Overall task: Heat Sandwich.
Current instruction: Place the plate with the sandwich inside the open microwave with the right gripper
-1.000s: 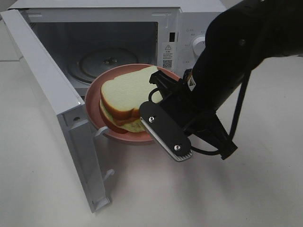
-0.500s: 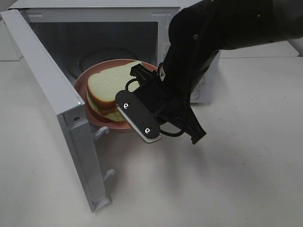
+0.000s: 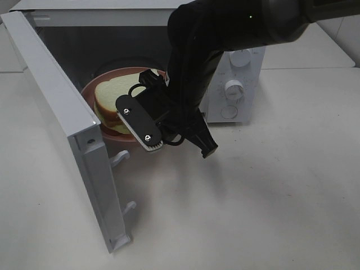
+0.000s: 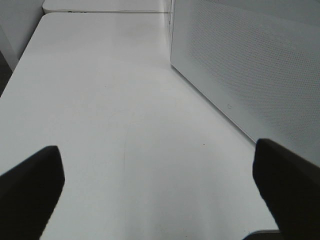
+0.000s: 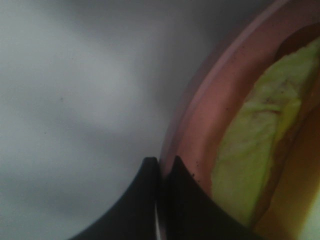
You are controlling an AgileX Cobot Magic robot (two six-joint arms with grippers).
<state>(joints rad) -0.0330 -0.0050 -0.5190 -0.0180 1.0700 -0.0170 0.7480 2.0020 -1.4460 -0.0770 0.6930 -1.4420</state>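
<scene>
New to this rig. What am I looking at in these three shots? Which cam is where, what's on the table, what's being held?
It is a robot with two arms, each ending in a two-fingered gripper. The wide picture comes from a camera mounted high, off the arms. It shows a white microwave oven with its door swung open, standing on a white table. The black right arm holds a pink round plate at the oven's mouth. On the plate lies a sandwich of white bread with green leafy filling.

The other two pictures come from cameras on the wrists. The right one shows the right gripper shut on the plate's rim. The left one shows the left gripper open and empty above the table, beside the oven's open door.
</scene>
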